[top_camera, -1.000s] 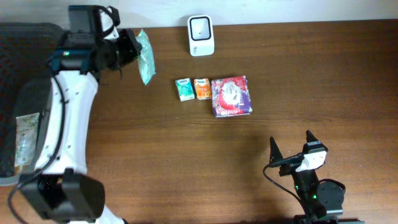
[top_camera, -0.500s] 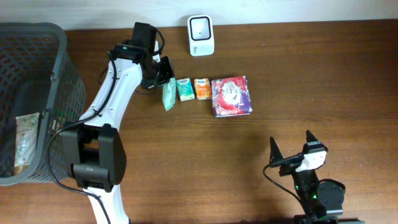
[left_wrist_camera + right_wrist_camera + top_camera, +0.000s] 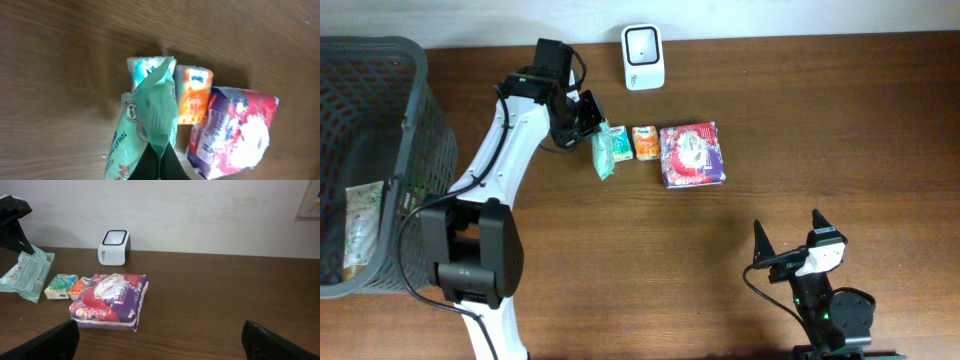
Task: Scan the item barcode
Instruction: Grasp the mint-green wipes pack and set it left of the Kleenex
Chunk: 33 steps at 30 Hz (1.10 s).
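The left gripper is clamped on the top edge of a pale green soft plastic packet, its black fingers pinching the seam in the left wrist view. The packet hangs from the grip toward about five o'clock in the overhead view, with its long axis running roughly twelve to six. Its lower end overlaps the small teal tissue pack. Whether it touches the brown wooden table cannot be told.

The white box-shaped barcode scanner stands between one and two o'clock from that gripper, near it, with bare table between. The move ahead probably turns on letting the packet go onto the table just left of the small teal tissue pack. No barcode shows in any view.

The right gripper rests wide open and empty at four o'clock, well apart, so the left arm is plainly the nearer. The small orange pack and the purple and red wrapped pack lie at three o'clock of the packet
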Tool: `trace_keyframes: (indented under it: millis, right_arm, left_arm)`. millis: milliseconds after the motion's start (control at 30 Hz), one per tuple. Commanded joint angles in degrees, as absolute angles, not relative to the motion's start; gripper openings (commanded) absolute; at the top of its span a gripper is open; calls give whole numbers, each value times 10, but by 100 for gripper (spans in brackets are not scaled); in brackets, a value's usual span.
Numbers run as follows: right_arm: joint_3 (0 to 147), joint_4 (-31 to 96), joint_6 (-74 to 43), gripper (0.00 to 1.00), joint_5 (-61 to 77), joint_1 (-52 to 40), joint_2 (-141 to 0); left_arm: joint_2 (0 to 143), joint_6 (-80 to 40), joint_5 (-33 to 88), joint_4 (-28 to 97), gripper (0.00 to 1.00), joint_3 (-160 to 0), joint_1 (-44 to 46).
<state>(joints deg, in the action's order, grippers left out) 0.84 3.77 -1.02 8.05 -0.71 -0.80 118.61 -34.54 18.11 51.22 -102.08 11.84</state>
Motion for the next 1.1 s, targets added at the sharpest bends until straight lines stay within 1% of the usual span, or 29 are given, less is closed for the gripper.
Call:
trace_keyframes:
  millis: [0, 100, 167, 200, 267, 367, 433, 500, 533, 567, 600, 633, 667, 700, 767, 800, 833, 867, 900, 967, 1067]
  right_arm:
    - [3, 38, -7, 99, 84, -4, -5]
    - [3, 38, -7, 99, 84, -4, -5]
    - [3, 38, -7, 99, 84, -4, -5]
    - [3, 38, -7, 99, 84, -4, -5]
    - [3, 38, -7, 99, 84, -4, -5]
    - [3, 38, -7, 99, 84, -4, -5]
    - [3, 38, -7, 99, 84, -4, -5]
    - [3, 38, -7, 99, 84, -4, -5]
    - [3, 38, -7, 99, 84, -4, -5]
    - [3, 38, -7, 99, 84, -4, -5]
    - [3, 38, -7, 99, 84, -4, -5]
    - [3, 38, -7, 99, 84, -4, -5]
    - [3, 38, -7, 99, 84, -4, -5]
    - [3, 38, -7, 99, 84, -4, -5]
    - [3, 38, -7, 99, 84, -4, -5]
    - [3, 38, -7, 99, 84, -4, -5]
    - [3, 38, -7, 99, 84, -4, -5]
    - [3, 38, -7, 99, 84, -4, -5]
    - [3, 38, -7, 99, 84, -4, -5]
    - [3, 38, -7, 99, 84, -4, -5]
    - [3, 38, -7, 99, 84, -4, -5]
  left_arm:
    - [1215, -338, 196, 512, 0, -1014, 117]
    - [1245, -338, 169, 515, 0, -1014, 114]
    - [1261, -338, 150, 513, 3, -1014, 112]
    - [1264, -338, 134, 513, 3, -1014, 112]
    - [1263, -338, 89, 510, 18, -1015, 110]
    - [1263, -323, 75, 505, 31, -1021, 107]
    - [1263, -308, 76, 502, 47, -1036, 102]
    - [1263, -285, 77, 502, 69, -1062, 97]
    - [1263, -277, 78, 504, 73, -1075, 95]
    - [1263, -268, 81, 510, 80, -1090, 94]
    - [1263, -266, 83, 524, 82, -1113, 93]
    - [1263, -266, 84, 545, 81, -1138, 91]
    - [1263, -247, 94, 578, 77, -1177, 90]
    - [1263, -236, 100, 595, 76, -1196, 89]
    - [1263, -221, 102, 685, 58, -1266, 89]
    - [1263, -221, 102, 712, 51, -1276, 90]
    - [1263, -221, 102, 742, 49, -1278, 91]
    - [1265, -221, 99, 776, 41, -1274, 93]
    - [1267, -221, 88, 805, 35, -1264, 97]
    - [1268, -221, 76, 824, 33, -1238, 105]
    - [1268, -221, 77, 816, 29, -1166, 128]
